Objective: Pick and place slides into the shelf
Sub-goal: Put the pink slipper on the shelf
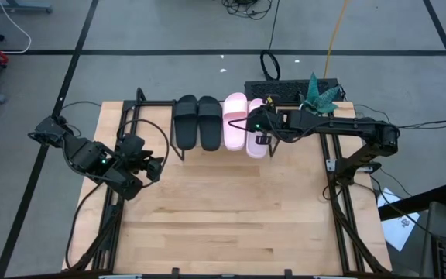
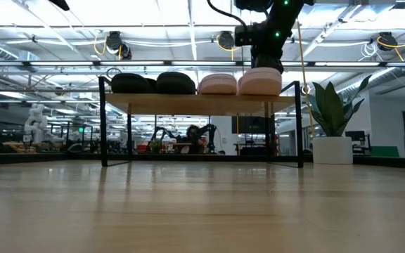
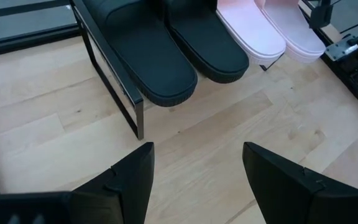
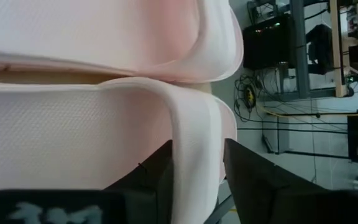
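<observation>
Wooden surface (image 1: 223,217) is seen bare in front, where the left claw (image 1: 155,167) is held released. Farther back, four slides are lined up on the shelf (image 2: 199,102); the rightmost pink slide (image 1: 258,138) is straddled by the right claw (image 4: 197,171).

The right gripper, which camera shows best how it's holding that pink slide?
The right wrist view: the right gripper straddles the strap edge of the pink slide. The high view shows it above the shelf's rightmost slide, the low view only from behind; the left wrist view misses it.
</observation>
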You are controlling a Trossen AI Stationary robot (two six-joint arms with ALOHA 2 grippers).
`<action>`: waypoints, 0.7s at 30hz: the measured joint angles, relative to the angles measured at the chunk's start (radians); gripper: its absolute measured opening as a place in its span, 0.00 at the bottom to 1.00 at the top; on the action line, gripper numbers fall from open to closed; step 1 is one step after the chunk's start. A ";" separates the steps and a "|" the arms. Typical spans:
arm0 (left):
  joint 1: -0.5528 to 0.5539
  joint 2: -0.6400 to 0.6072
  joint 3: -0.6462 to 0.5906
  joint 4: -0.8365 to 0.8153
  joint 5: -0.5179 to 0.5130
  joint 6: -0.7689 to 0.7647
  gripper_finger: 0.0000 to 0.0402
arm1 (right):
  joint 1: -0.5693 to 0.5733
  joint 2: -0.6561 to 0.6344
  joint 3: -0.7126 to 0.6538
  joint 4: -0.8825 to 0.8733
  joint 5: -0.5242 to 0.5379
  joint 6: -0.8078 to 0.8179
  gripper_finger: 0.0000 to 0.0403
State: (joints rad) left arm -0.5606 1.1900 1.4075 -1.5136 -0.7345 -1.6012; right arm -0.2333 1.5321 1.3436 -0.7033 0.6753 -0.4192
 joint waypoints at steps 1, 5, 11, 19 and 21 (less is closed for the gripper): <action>0.000 0.000 0.000 0.000 0.000 0.000 0.60 | -0.001 0.001 0.000 0.000 -0.002 -0.005 0.29; 0.000 0.000 0.000 0.000 0.000 0.001 0.60 | -0.004 0.001 0.000 0.000 -0.028 -0.013 0.19; 0.000 0.000 0.000 0.000 0.000 0.001 0.60 | -0.004 0.001 0.000 0.001 -0.045 -0.020 0.06; 0.000 0.000 0.000 0.000 0.000 0.001 0.60 | -0.004 0.001 0.000 0.032 -0.045 -0.042 0.04; 0.000 0.000 0.000 0.000 0.000 0.001 0.60 | -0.004 0.001 0.000 0.040 -0.045 -0.049 0.03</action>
State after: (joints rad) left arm -0.5606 1.1904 1.4075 -1.5139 -0.7349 -1.6005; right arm -0.2375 1.5333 1.3434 -0.6634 0.6304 -0.4683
